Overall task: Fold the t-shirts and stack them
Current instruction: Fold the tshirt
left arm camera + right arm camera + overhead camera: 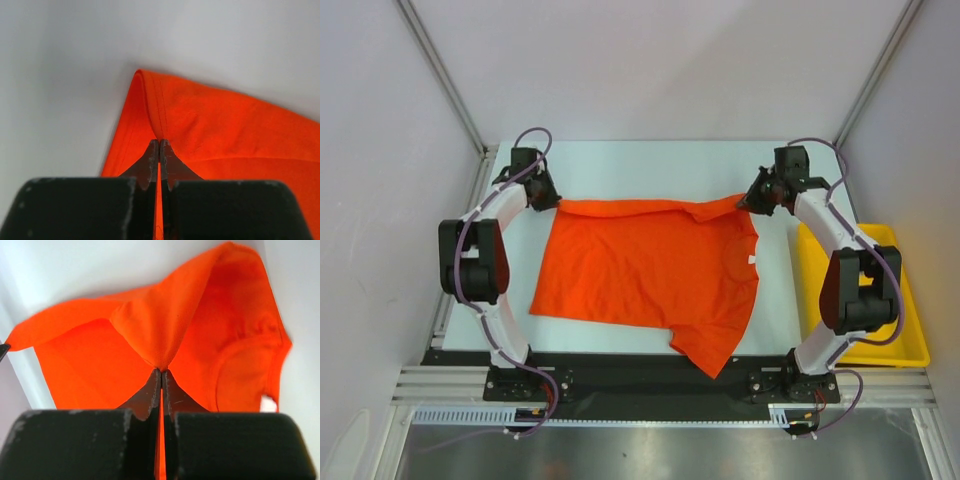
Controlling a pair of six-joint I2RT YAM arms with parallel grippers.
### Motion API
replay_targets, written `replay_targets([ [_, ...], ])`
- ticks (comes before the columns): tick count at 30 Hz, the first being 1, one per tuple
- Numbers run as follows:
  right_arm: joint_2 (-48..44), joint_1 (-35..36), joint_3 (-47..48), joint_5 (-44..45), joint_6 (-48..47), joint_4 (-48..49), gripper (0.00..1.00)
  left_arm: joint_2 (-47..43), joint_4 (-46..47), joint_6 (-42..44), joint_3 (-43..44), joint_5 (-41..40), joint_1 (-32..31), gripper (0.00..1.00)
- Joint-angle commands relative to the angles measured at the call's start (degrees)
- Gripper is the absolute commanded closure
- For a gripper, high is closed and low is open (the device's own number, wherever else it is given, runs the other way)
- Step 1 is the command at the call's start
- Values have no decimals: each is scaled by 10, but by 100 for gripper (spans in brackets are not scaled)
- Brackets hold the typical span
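Both grippers pinch the far edge of an orange-red t-shirt (650,265) spread on the white table (650,165).

The left gripper (551,202) is clamped on the far-left hem corner. The right gripper (746,200) is clamped on a raised fold of cloth at the far right. Between the arms the shirt lies mostly flat, with its neck toward the right. One sleeve reaches over the dark strip at the table's near edge. A yellow tray (910,340) sits at the right edge, partly covered by the right arm. In both wrist views the black finger mounts block the lower part, and a strip of orange cloth shows between them.
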Motion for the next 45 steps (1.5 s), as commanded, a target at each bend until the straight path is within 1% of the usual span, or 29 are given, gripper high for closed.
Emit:
replay_targets([
  [1, -50, 0, -33, -14, -16, -39, 100, -57, -48, 39, -23, -23, -2, 100],
  [4, -89, -1, -77, -9, -23, -43, 100, -69, -65, 49, -27, -19, -2, 100],
  [8, -113, -4, -108, -27, -28, -67, 100, -70, -80, 54, -30, -28, -2, 100],
  [13, -144, -4, -140, -31, -30, -73, 100, -62, -98, 64, -28, -29, -2, 100],
  [17, -147, -2, -155, -49, -34, -90, 100, -59, -94, 71, -40, -36, -2, 100],
  [23, -140, -3, -190, -34, -34, -74, 100, -52, -90, 72, -45, -31, -2, 100],
  [28, -111, -3, -196, -38, -29, -77, 100, -33, -103, 80, -31, -40, -2, 100],
  [40, -118, -2, -232, -30, -23, -73, 100, -16, -97, 82, -25, -47, -2, 100],
  [45, -111, -4, -228, -19, -24, -70, 100, -5, -97, 78, -25, -44, -2, 100],
])
